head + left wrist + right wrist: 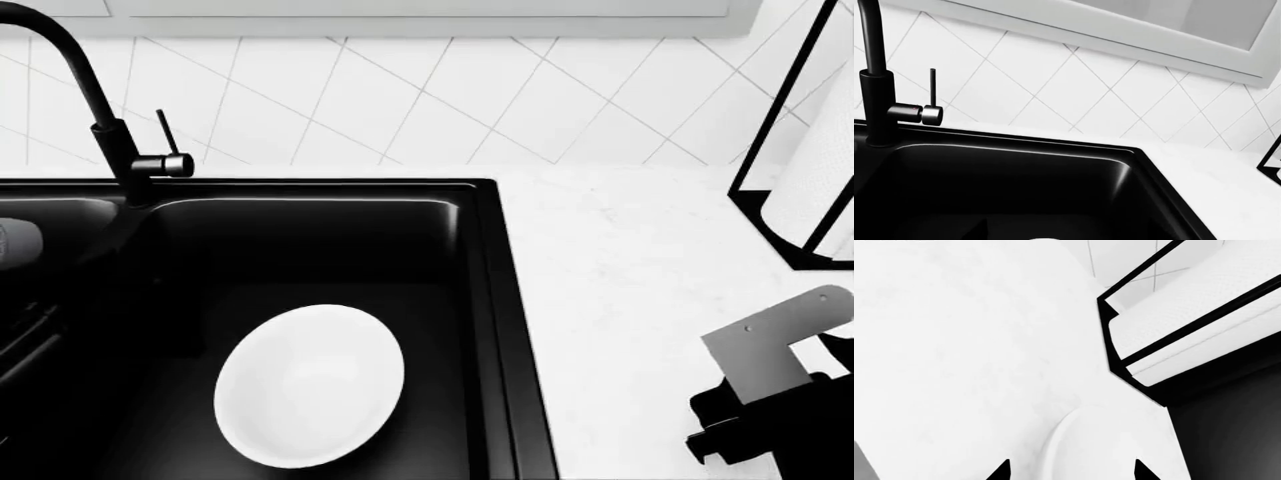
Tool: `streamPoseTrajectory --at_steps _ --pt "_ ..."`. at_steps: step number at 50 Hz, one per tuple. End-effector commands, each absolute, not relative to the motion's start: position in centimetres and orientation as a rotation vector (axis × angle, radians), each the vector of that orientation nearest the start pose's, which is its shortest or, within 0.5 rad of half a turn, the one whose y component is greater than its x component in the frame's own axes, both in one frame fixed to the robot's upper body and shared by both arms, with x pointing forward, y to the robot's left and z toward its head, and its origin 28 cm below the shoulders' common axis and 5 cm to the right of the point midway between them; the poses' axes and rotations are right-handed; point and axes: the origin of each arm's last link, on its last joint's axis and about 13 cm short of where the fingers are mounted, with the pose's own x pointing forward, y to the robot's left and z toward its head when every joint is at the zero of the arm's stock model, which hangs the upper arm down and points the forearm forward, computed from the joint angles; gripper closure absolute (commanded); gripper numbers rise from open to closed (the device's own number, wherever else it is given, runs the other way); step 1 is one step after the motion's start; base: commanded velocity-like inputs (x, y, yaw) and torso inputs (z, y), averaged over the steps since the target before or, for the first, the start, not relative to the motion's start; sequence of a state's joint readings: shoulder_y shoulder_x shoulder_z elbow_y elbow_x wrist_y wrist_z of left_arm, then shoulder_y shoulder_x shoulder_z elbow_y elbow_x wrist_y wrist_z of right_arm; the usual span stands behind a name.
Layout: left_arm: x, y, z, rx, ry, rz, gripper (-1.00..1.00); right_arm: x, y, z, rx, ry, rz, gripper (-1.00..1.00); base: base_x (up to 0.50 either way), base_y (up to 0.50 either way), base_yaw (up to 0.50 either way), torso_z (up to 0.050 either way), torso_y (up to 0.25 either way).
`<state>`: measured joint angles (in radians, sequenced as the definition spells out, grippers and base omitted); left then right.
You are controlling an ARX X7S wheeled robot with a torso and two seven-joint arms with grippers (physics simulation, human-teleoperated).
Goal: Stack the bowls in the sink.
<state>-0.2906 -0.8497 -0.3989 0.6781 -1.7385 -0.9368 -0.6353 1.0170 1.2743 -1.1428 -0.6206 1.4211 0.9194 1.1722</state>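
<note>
- Left wrist view: the black sink (1021,190) fills the lower part, its faucet (877,90) upright at the basin's far rim, with white diamond tiles (1074,90) behind it. A sliver of white at the basin floor is probably a bowl's rim; too little shows to be sure. The left gripper's dark fingertips show faintly at the bottom edge.
- Head view: one white bowl (310,385) lies on the floor of the sink's right basin, near its front. The white counter (627,300) runs to the right, with the paper-towel roll (817,175) in its black holder at the far right. The right arm (774,400) sits over the counter's near right corner; its jaws are hidden.
- Right wrist view: two dark fingertips (1001,472) of the right gripper (1071,472) stand apart, spread open, with a rounded white bowl rim (1107,450) between them, over the counter beside the towel holder.
</note>
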Motion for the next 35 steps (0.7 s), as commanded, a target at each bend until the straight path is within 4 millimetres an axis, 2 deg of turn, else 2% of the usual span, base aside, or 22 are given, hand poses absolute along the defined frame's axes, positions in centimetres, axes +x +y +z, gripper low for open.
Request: streamPoseTrajectory --at_steps 1,32,33,35 --pt "16.79 29.59 23.38 -0.225 0.115 -0.214 -1.00 16.79 -20.29 15.09 -0.835 0.621 -0.260 -1.00 0.00 0.00 0.00 0.000 0.000" --pt "16.93 29.28 23.55 -0.217 0.119 -0.219 -1.00 17.26 -21.25 14.32 -0.836 0.654 -0.301 -1.00 0.00 0.00 0.00 0.000 0.000" --pt "16.95 29.27 23.58 -0.217 0.118 -0.219 -1.00 17.27 -21.24 14.32 -0.833 0.653 -0.303 1.00 0.00 0.00 0.00 0.000 0.000" --pt "16.96 29.26 23.59 -0.217 0.118 -0.220 -1.00 17.25 -21.21 14.34 -0.830 0.652 -0.300 1.00 0.00 0.00 0.00 0.000 0.000"
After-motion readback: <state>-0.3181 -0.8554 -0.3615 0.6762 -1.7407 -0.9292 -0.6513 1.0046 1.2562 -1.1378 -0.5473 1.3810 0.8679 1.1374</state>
